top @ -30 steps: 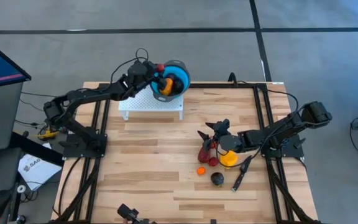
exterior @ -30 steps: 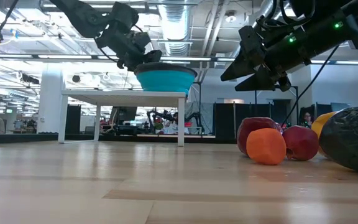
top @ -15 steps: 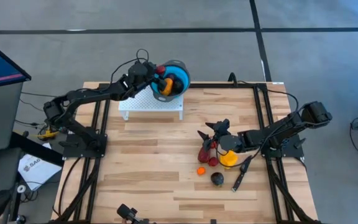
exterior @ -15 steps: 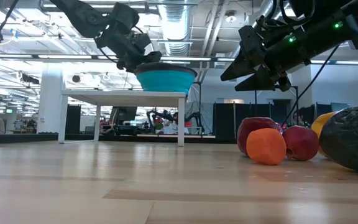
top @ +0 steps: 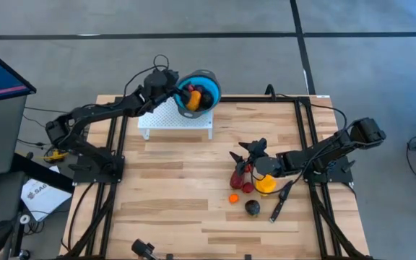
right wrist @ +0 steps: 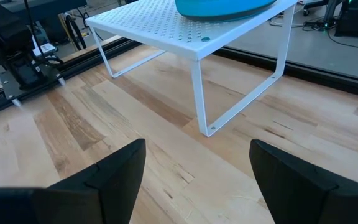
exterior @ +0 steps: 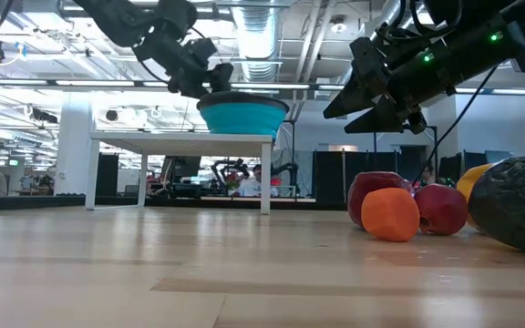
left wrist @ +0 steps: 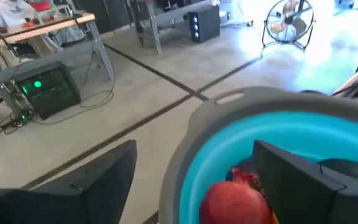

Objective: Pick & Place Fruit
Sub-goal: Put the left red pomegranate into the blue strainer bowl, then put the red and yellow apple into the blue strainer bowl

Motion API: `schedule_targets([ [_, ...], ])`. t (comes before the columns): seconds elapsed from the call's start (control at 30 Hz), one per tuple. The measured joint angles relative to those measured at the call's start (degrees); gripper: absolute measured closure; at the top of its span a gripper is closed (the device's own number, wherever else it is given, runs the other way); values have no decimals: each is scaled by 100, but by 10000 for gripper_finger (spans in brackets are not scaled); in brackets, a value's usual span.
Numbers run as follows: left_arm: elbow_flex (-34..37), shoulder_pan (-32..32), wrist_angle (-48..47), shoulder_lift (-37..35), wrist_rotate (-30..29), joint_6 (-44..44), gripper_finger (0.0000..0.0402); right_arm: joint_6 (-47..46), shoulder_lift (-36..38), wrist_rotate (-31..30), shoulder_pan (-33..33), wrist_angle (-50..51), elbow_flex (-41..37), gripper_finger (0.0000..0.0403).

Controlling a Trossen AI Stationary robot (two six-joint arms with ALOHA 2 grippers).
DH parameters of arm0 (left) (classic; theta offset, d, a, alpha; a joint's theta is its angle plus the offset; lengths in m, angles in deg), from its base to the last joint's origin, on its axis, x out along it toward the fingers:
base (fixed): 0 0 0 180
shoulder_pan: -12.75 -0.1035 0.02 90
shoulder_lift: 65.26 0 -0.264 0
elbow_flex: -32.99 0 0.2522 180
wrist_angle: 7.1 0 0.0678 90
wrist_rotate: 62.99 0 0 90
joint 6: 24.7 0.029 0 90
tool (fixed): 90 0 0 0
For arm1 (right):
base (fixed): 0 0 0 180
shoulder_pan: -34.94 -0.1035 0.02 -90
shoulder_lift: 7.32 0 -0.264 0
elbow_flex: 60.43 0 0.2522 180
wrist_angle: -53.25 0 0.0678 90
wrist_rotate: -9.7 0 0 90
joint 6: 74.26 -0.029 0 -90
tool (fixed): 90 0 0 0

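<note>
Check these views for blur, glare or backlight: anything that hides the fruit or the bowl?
Low view: bright ceiling lights backlight both arms into silhouettes; the nearest dark fruit is soft at the frame edge. Left wrist view: floor glare at the upper right, the red fruit in the bowl slightly soft. High view: even light, faint shadows, bowl clear.

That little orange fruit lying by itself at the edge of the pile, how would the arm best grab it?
Probably straight from above, closing across the middle of the orange fruit. It is small and rounded, and sits on the bare table at the pile's edge, with a red fruit close beside it. The right tool, open, hovers nearest; it should pinch along the line that avoids that neighbour.
</note>
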Motion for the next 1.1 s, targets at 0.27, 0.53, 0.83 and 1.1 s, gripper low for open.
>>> schedule_targets([
  [0.27,0,236,-190,-587,1239,22,83,153,0,0,-26,65,0,121],
  [0.53,379,1479,-182,-1425,3101,578,108,1380,647,379,-437,620,0,121],
  [0.83,1835,2878,1425,-1394,3212,642,125,1451,1737,3396,179,2720,71,121],
  [1.1,2730,3137,3831,-592,3145,-302,136,2808,1025,4206,897,4844,1106,118],
])
